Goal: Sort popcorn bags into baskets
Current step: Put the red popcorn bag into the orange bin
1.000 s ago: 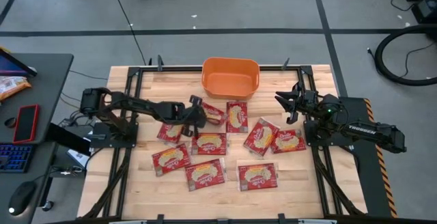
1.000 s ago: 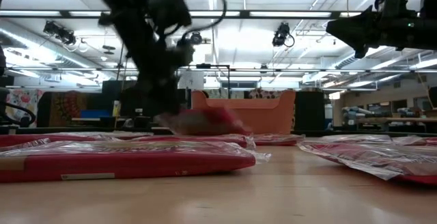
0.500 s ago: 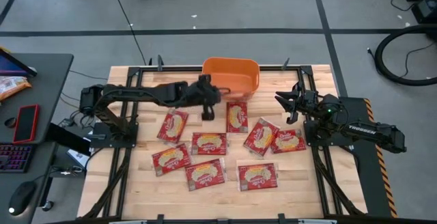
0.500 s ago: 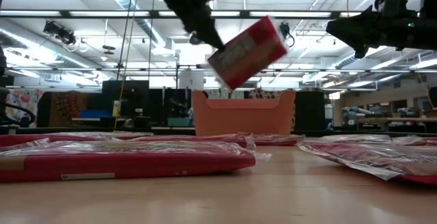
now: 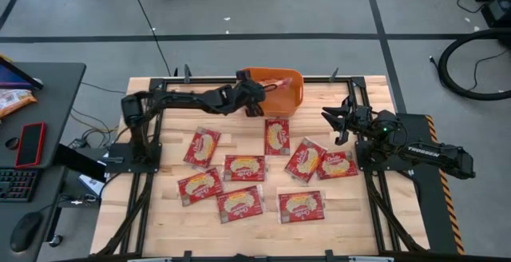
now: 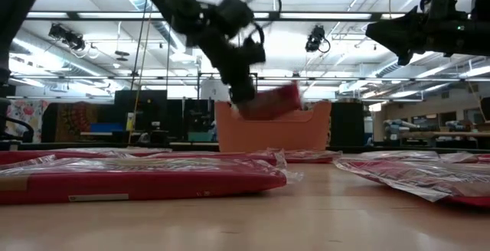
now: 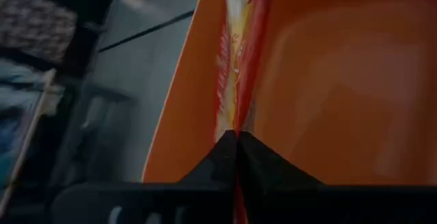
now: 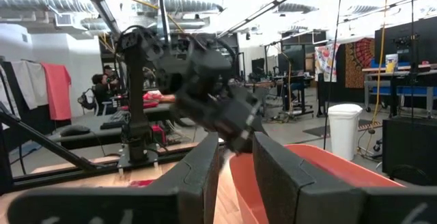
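The orange basket (image 5: 279, 96) stands at the table's far edge. My left gripper (image 5: 257, 101) reaches over it from the left, shut on one red popcorn bag (image 5: 274, 82). The low view shows that bag (image 6: 272, 102) at the height of the basket's rim (image 6: 272, 112). Several more popcorn bags (image 5: 243, 168) lie flat on the table nearer to me. My right gripper (image 5: 335, 125) hovers open near the table's right side, above the bags, touching nothing. My left gripper (image 7: 235, 142) pinches the popcorn bag's near edge (image 7: 235, 125) between its two fingers. It comes from the table's left, slanting down. The bag runs edge-on away from the fingertips over the basket's inside, lifted clear of the table. Whether it touches the basket I cannot tell.
A side desk left of the table carries a red phone (image 5: 30, 144), a keyboard and a mouse. Black frame rails run along the table's sides. In the low view, bags (image 6: 138, 176) lie close to the near edge. Bare wood shows left of the basket.
My left gripper lifted one bag off the table near the group's far left. It carried the bag up and toward the far edge, then lowered it over the basket. The bag went from just above the table to tilted high in the air, and is now at rim height.
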Controlling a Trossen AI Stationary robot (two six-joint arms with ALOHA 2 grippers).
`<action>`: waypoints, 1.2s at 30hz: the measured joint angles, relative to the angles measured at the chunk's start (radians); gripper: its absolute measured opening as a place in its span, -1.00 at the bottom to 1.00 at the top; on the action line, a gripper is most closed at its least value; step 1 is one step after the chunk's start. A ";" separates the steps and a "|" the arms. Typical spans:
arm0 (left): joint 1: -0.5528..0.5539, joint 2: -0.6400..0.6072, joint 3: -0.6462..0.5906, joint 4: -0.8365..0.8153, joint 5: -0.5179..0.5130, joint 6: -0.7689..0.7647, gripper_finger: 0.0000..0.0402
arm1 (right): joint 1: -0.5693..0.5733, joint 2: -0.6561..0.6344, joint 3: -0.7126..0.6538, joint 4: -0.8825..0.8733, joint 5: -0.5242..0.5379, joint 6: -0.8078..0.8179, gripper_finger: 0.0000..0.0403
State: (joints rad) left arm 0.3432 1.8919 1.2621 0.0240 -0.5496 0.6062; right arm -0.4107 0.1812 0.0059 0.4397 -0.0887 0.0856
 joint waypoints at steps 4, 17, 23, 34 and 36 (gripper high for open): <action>-0.006 0.022 0.006 -0.019 -0.034 0.011 -0.59 | 0.000 0.000 0.000 0.000 0.000 0.000 -0.52; -0.208 -0.127 0.010 -0.300 0.385 -0.096 -0.27 | 0.000 0.000 0.000 0.000 0.000 0.000 -0.52; -0.252 -0.109 0.009 -0.657 0.430 -0.472 -0.29 | 0.000 0.000 0.000 0.000 0.000 0.000 -0.52; -0.285 -0.107 -0.022 -1.078 0.457 -1.113 -0.24 | 0.000 0.000 0.000 0.000 0.000 0.000 -0.52; -0.301 -0.107 -0.052 -1.046 0.454 -1.187 -0.16 | 0.000 0.000 0.000 0.000 0.000 0.000 -0.52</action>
State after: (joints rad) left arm 0.0419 1.7847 1.2105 -1.0216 -0.0956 -0.5808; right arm -0.4110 0.1814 0.0061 0.4393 -0.0883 0.0856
